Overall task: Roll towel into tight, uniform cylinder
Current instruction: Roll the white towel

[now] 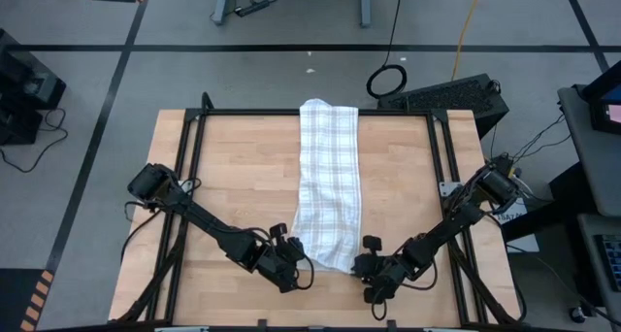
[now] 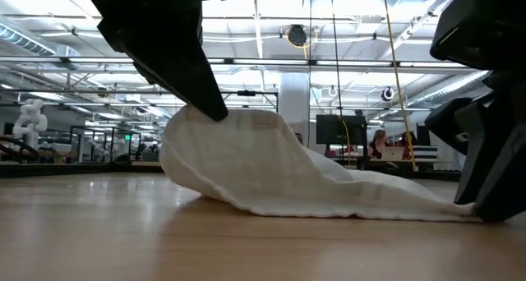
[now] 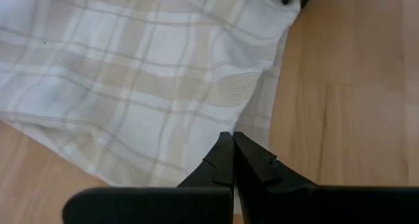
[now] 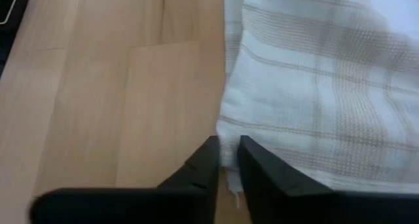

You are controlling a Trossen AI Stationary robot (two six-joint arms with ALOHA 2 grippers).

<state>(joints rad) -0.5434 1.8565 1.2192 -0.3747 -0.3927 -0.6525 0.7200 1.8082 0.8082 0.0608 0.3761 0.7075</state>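
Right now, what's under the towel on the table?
Under the towel only the wooden table shows, around its edges. The left gripper pinches one near corner up, but anything beneath the cloth stays hidden.

No text, label, brand, number or sign can be read anywhere.

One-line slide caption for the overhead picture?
Two grippers, left and right, flank the near end of a checked towel.
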